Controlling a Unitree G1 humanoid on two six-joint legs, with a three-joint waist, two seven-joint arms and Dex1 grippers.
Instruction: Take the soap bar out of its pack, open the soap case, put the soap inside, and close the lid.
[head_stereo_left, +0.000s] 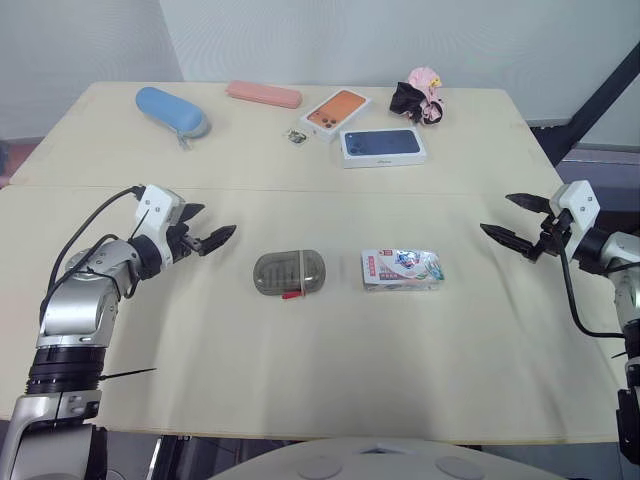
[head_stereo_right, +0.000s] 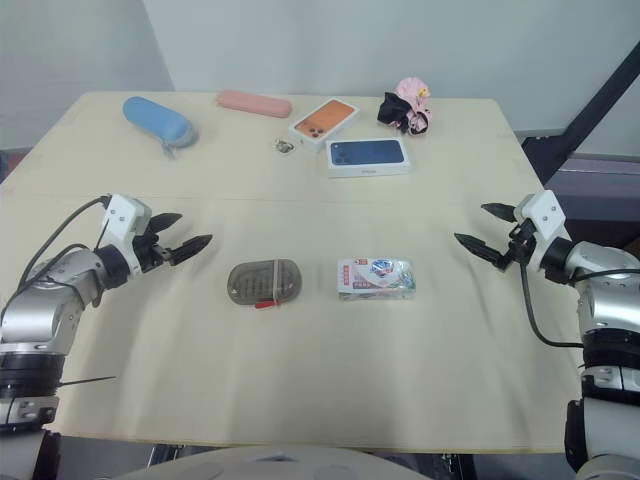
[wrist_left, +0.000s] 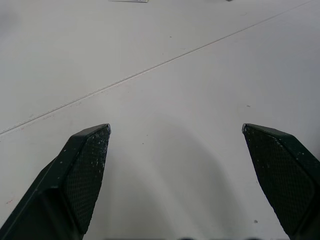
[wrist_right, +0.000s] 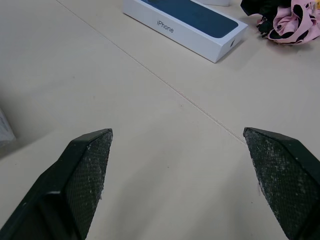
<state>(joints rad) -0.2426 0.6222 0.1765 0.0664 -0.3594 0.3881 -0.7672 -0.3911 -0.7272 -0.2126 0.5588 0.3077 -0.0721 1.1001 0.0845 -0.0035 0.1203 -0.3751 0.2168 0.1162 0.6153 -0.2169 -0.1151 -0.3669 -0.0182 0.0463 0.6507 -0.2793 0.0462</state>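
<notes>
Between both wide-open, empty jaws lie an oval smoky soap case (head_stereo_left: 289, 272) and glossy pack (head_stereo_left: 402, 270).

Head pair: two eyes side by side, set high over the near edge of the table (head_stereo_left: 330, 350), facing forward and down. Both take in the whole top, the left pincer (head_stereo_left: 219, 219) and right pincer (head_stereo_left: 496, 213) at either flank, so they share nearly everything. Left wrist camera: low, just behind the left fingers (wrist_left: 85, 170), which stand wide apart. It looks along them at bare tabletop close ahead, a seam (wrist_left: 150, 71) crossing beyond the tips. Right wrist camera: same set, right fingers (wrist_right: 85, 175) spread. Beyond the tips are a blue phone box (wrist_right: 190, 22) and a pink-and-black bundle (wrist_right: 287, 20), shared with the head pair.
</notes>
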